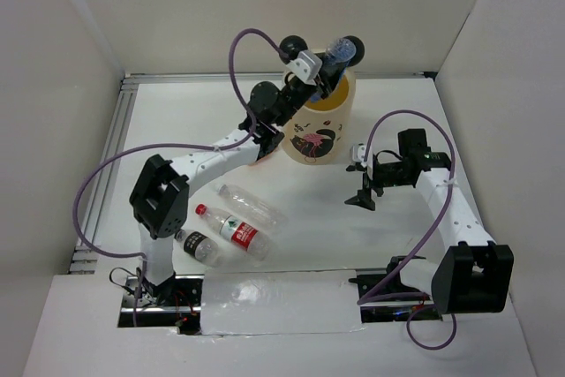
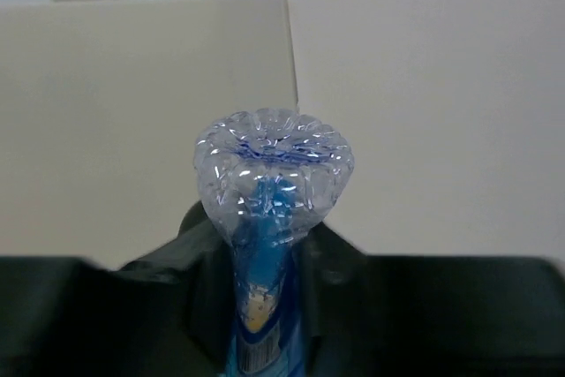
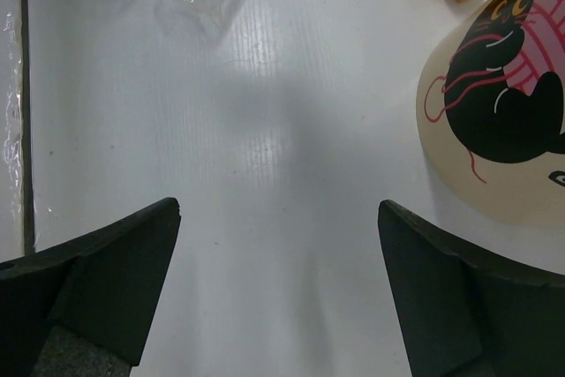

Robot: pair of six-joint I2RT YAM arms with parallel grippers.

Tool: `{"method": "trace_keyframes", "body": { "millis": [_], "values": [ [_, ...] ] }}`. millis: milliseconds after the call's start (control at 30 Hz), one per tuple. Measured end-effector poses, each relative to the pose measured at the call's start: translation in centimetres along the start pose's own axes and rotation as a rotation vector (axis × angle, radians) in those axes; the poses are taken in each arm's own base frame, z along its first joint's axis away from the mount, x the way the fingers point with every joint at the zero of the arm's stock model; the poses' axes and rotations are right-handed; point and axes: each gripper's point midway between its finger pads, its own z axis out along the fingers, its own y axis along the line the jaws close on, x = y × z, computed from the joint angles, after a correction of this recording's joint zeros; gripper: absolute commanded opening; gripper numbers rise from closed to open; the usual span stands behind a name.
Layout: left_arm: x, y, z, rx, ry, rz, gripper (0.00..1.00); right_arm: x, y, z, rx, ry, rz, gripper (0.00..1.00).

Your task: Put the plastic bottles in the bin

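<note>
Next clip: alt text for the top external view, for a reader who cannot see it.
The left tool is opening around a blue-labelled bottle over the mouth of the cream bin. The right tool hangs open to the bin's right, and three more bottles lie on the table near the left arm.

Your left arm stretches up to the bin, its left gripper above the rim and opening around a blue-labelled bottle, while your right arm bends at the elbow, its right gripper spread wide, pointing down, right of the bin.
</note>
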Motion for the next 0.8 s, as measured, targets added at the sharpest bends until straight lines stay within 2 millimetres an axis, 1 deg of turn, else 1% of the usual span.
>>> {"method": "trace_keyframes", "body": {
  "millis": [33,67,100,133,200,300,333,367,400,433,467,500,567,600,633,667,700,733,800],
  "values": [
    [1.3,0.0,-0.1,-0.005,0.015,0.006,0.83,0.0,0.0,0.0,-0.001,0.0,-0.006,1.0],
    [2.3,0.1,-0.2,-0.008,0.032,0.019,0.85,0.0,0.0,0.0,-0.003,0.0,-0.013,1.0],
    [3.4,0.1,-0.3,-0.012,0.052,0.017,0.94,-0.1,0.1,0.1,-0.008,0.0,-0.021,1.0],
    [4.3,0.1,-0.4,-0.015,0.069,0.018,1.0,-0.1,0.2,0.2,-0.012,-0.001,-0.026,1.0],
    [4.9,0.2,-0.6,-0.016,0.088,0.024,1.0,-0.3,0.4,0.5,-0.027,-0.003,-0.036,1.0],
    [4.3,0.0,-0.3,-0.014,0.076,0.036,1.0,-0.5,0.8,0.8,-0.052,-0.002,-0.042,1.0],
    [4.0,-0.1,-0.2,-0.011,0.071,0.036,1.0,-0.6,0.9,0.9,-0.059,-0.002,-0.041,0.98],
    [4.0,-0.2,-0.2,-0.008,0.071,0.036,1.0,-0.7,0.8,1.1,-0.067,-0.004,-0.043,0.89],
    [3.1,-0.7,-0.1,0.0,0.057,0.034,1.0,-0.8,0.7,1.1,-0.071,-0.005,-0.047,0.84],
    [2.4,-1.2,0.0,0.01,0.049,0.03,1.0,-0.9,0.7,1.2,-0.078,-0.012,-0.054,0.76],
    [1.6,-1.7,0.0,0.019,0.041,0.028,1.0,-1.2,0.6,1.3,-0.081,-0.022,-0.06,0.6],
    [0.6,-2.2,0.1,0.028,0.035,0.025,1.0,-1.4,0.5,1.3,-0.081,-0.027,-0.071,0.55],
    [-2.4,-3.3,-0.5,0.042,0.026,0.014,1.0,-2.3,0.4,1.7,-0.083,-0.048,-0.123,0.51],
    [-4.0,-3.7,-1.2,0.039,0.036,0.008,1.0,-2.9,0.3,2.1,-0.085,-0.055,-0.159,0.53],
    [-6.1,-3.8,-2.3,0.028,0.045,-0.001,1.0,-3.8,0.3,2.6,-0.087,-0.063,-0.205,0.58],
    [-8.1,-3.8,-3.6,0.01,0.054,-0.01,1.0,-4.7,0.4,3.3,-0.095,-0.068,-0.259,0.64],
    [-10.7,-3.4,-5.2,-0.018,0.061,-0.019,1.0,-5.7,0.7,4.1,-0.106,-0.075,-0.311,0.7],
    [-13.2,-2.3,-7.1,-0.077,0.066,-0.034,1.0,-6.6,1.0,4.9,-0.12,-0.081,-0.367,0.76],
    [-17.4,0.7,-11.3,-0.226,0.078,-0.074,1.0,-8.4,2.0,6.6,-0.155,-0.079,-0.46,0.81]
  ]
}}
